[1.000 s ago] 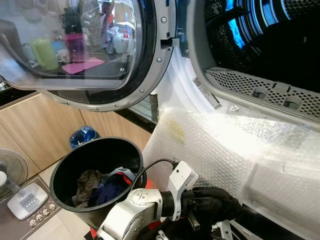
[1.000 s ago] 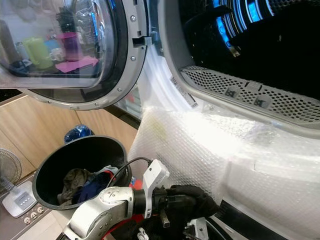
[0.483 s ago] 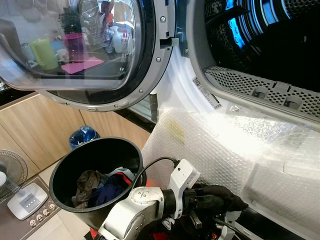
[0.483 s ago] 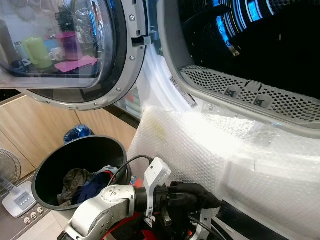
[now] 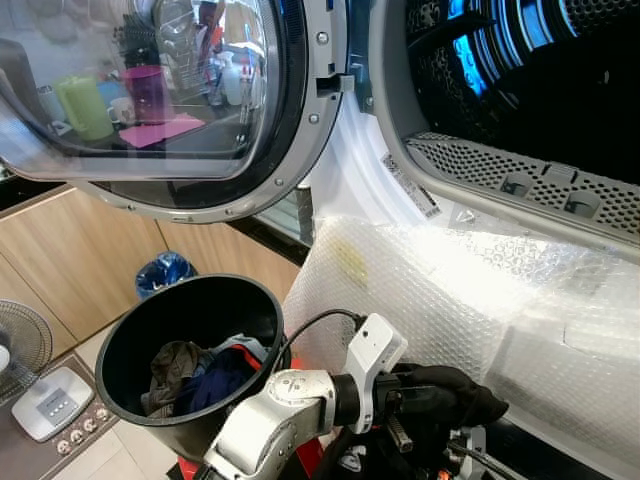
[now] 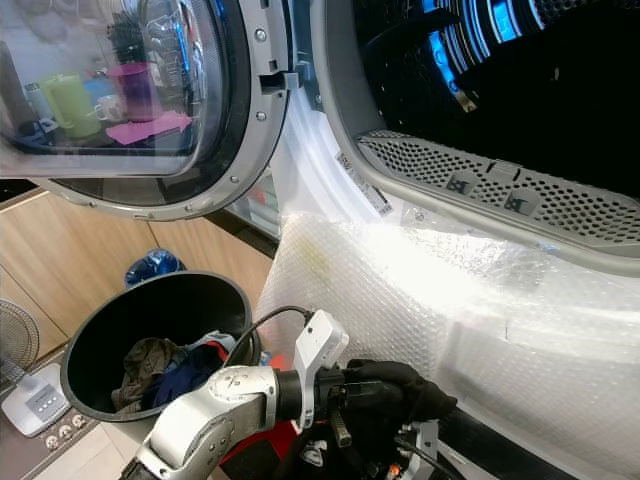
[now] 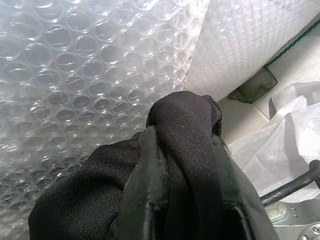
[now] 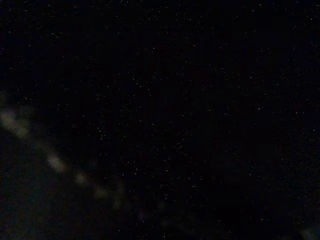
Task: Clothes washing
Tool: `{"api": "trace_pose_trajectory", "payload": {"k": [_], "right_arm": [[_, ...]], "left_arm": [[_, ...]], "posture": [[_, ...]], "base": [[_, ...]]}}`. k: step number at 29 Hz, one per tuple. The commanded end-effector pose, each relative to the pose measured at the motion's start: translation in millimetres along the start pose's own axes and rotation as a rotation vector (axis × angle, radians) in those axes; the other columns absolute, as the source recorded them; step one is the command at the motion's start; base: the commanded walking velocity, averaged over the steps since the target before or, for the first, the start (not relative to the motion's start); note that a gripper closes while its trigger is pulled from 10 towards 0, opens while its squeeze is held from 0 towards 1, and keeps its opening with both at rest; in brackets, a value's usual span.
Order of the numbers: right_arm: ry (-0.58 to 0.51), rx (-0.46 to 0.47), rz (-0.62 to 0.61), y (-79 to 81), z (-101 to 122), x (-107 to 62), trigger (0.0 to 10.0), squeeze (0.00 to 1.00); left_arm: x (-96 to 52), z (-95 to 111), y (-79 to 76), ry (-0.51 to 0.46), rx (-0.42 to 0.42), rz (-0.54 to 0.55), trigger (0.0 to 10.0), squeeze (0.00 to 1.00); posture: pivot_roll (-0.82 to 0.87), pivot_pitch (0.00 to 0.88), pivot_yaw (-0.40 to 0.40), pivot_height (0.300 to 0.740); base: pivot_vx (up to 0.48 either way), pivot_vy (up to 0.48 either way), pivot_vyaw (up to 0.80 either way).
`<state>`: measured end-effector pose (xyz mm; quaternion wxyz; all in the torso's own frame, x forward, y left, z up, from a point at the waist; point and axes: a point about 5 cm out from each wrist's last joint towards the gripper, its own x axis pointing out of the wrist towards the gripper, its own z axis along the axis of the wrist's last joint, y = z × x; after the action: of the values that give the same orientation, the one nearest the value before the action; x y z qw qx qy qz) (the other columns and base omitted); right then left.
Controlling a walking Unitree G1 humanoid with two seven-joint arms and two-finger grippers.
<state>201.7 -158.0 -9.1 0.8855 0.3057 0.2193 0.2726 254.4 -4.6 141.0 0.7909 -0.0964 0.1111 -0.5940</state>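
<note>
While the left gripper (image 7: 185, 165) hangs low in front of the washing machine (image 5: 360, 180), its two black fingers (image 7: 150, 190) are pinched on a black garment (image 7: 185, 125), the cloth bunched between and over them. From the head views, that garment (image 5: 450, 385) is held just beside the bubble wrap (image 5: 450, 290) that covers the machine's front below the drum opening; whether cloth and wrap touch cannot be told. The silver left arm (image 5: 290, 400) reaches in from the near left, with a white wrist block (image 5: 372, 350) and a black cable (image 5: 310, 325) looping above it.

Above the bubble wrap, the drum (image 5: 540, 90) stands open, dark inside with blue glints on its perforated wall, and a grey perforated lip (image 5: 520, 175) runs along its lower edge. On the left, the round glass door (image 5: 150, 90) is swung wide open, its pane reflecting a kitchen scene.

Left of the arm, a black laundry bucket (image 5: 130, 340) stands on the floor, holding crumpled clothes (image 5: 200, 365) in brown, dark blue and pale tones. Behind it, a blue bag (image 5: 165, 272) lies against wooden cabinet fronts (image 5: 80, 260). At the far left edge are part of a fan (image 5: 15, 345) and its white base.

Very dark, the right wrist view gives only a faint pale streak, so the right gripper's state cannot be told.
</note>
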Motion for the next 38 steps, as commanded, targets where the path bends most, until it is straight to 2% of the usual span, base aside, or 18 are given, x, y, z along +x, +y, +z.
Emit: {"api": "trace_pose_trajectory", "payload": {"k": [1,10,27,29,30,31,34,35,36,38], "right_arm": [[-0.014,-0.005,0.028,3.3,3.8,0.0,0.0,0.0],[-0.002,-0.015,0.04,0.4,7.0,-1.5,0.0,0.0],[0.038,-0.024,0.065,5.1,3.2,6.2,0.0,0.0],[0.045,-0.037,0.069,6.4,4.6,14.1,0.0,0.0],[0.043,-0.045,0.068,6.9,6.1,17.1,0.0,0.0],[0.029,-0.046,0.067,7.4,8.1,19.4,0.0,0.0],[0.013,-0.045,0.07,9.5,8.0,21.2,0.0,0.0],[0.016,-0.044,0.072,9.9,6.4,20.5,0.0,0.0],[0.021,-0.043,0.072,9.7,5.0,19.8,0.0,0.0],[0.032,-0.04,0.068,8.5,3.3,19.3,0.0,0.0]], "left_arm": [[-2.9,3.6,2.4,-0.022,0.016,0.013,0.0,0.0],[0.5,9.4,5.0,-0.041,0.028,0.024,0.0,0.0],[-7.3,7.5,7.1,-0.061,0.018,0.065,0.0,0.0],[-11.6,7.9,12.1,-0.065,0.014,0.082,2.8,0.0],[-13.3,9.2,13.6,-0.064,0.02,0.077,3.3,0.0],[-15.2,11.3,15.0,-0.067,0.021,0.084,6.3,1.0],[-22.7,14.7,15.6,-0.071,0.031,0.095,9.0,1.0],[-25.5,14.8,15.9,-0.07,0.032,0.104,9.0,1.0],[-28.6,14.7,16.4,-0.071,0.031,0.112,9.6,1.0],[-33.3,14.3,17.5,-0.07,0.028,0.123,9.8,1.0]], "posture": [[-0.1,0.014,0.053,0.74],[-0.09,0.026,0.031,0.74],[-0.11,0.023,0.025,0.74],[-0.11,0.0,0.04,0.74],[-0.1,0.0,0.045,0.74],[-0.1,0.0,0.051,0.74],[-0.06,0.014,0.059,0.74],[-0.05,0.014,0.059,0.74],[-0.05,0.017,0.058,0.74],[-0.04,0.019,0.057,0.74]], "base": [[0.0,0.0,0.0],[0.0,0.0,0.0],[0.0,0.0,0.0],[0.0,0.0,0.0],[0.0,0.0,0.0],[0.0,0.0,0.0],[0.0,0.0,0.0],[0.0,0.0,0.0],[0.0,0.0,0.0],[0.0,0.0,0.0]]}}
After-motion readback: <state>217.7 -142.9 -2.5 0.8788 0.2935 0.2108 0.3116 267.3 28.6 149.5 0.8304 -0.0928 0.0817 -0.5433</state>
